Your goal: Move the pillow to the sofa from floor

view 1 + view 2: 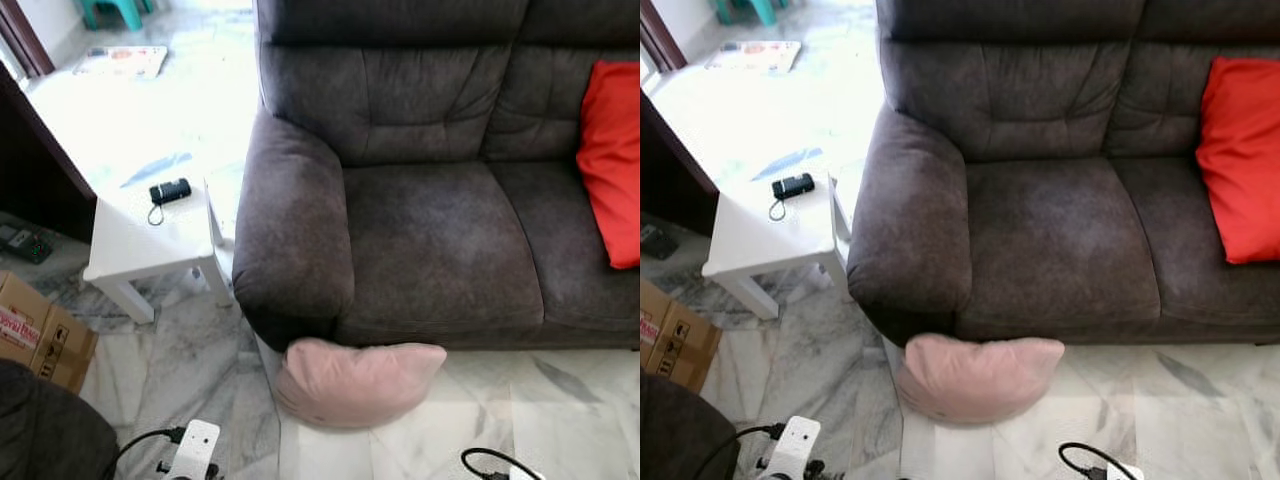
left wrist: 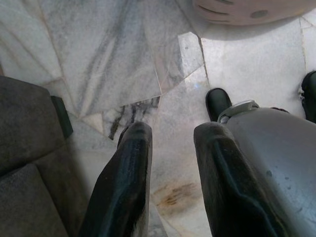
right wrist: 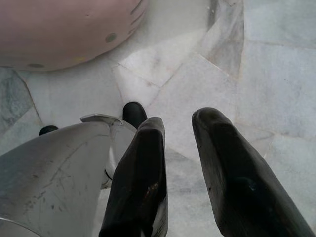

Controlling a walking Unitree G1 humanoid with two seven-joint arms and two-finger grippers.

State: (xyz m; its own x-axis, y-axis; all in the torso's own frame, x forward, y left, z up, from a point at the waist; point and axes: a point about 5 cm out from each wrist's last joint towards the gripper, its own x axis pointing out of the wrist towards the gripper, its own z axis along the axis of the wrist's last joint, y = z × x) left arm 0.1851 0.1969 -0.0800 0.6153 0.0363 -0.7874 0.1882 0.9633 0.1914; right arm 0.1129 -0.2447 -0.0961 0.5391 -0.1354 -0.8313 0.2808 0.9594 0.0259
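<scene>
Left eye view: pink pillow (image 1: 355,380) lies on the floor (image 1: 560,410), touching the sofa (image 1: 430,240).
Both grippers (left (image 2: 170,136), right (image 3: 180,126)) hang open, holding nothing; a one-corner pinch might let the soft pillow slip.

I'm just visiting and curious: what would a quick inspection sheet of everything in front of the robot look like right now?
Surface: marble floor, pale with grey veins.
Job's things: pink pillow on the floor, leaning against the front of the dark grey sofa, below its armrest; the near seat is free.
Clutter: red cushion on the sofa; small black device on a white side table; cardboard box.
Grippers: left claw and right claw both open, holding nothing, hanging low above the floor.
Cables: black cables by the robot's arms at the bottom edge.
Surroundings: a book or magazine on the floor further off.
</scene>
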